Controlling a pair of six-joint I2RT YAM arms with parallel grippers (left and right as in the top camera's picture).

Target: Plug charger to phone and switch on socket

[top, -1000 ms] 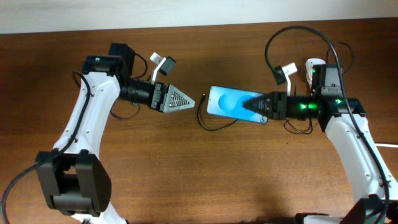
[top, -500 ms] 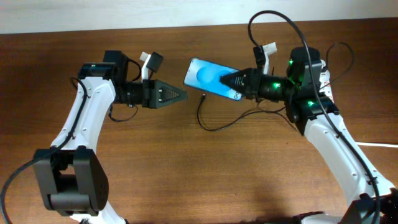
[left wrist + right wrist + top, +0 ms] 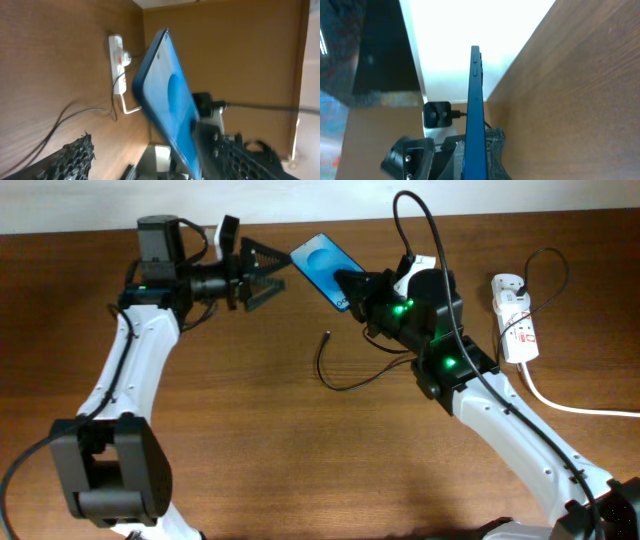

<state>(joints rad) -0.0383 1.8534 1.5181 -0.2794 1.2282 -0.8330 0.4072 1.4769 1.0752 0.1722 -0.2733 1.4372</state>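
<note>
Wooden table [image 3: 230,440], two arms over it.

Socket [image 3: 514,322]: lies flat near the right side of the table, rounded block at its far end, red markings on top. Thick white cord [image 3: 575,406] leaves its near end and runs off the right edge.

Charger [image 3: 321,368]: loose black cable on the table, well to the left of the socket. It lies in an open loop. Connector tip [image 3: 328,335] lies free on the wood, apart from everything else.

Phone [image 3: 318,262]: lifted off the table, far left of the socket and beyond the connector tip, toward the table's far edge. The blue screen shows to the overhead camera. In the right wrist view it is edge-on and upright, with its side buttons visible.

Right gripper [image 3: 352,288]: reaches away from the socket, jaws clamped on the phone's end nearer the socket. In the wrist view its fingers [image 3: 492,142] grip the phone at the bottom of the frame.

Left gripper [image 3: 272,272]: on the far side of the phone from the socket, pointing at the phone's free end, jaws spread wide. In the left wrist view the phone stands tilted between the two mesh-textured fingers [image 3: 70,160], with a gap showing on each side. From overhead the upper fingertip is just beside the phone's corner; I cannot tell whether they touch.

Also in the left wrist view: the socket sits beyond the phone on the wood, with the white cord and a thin black cable trailing from it.
</note>
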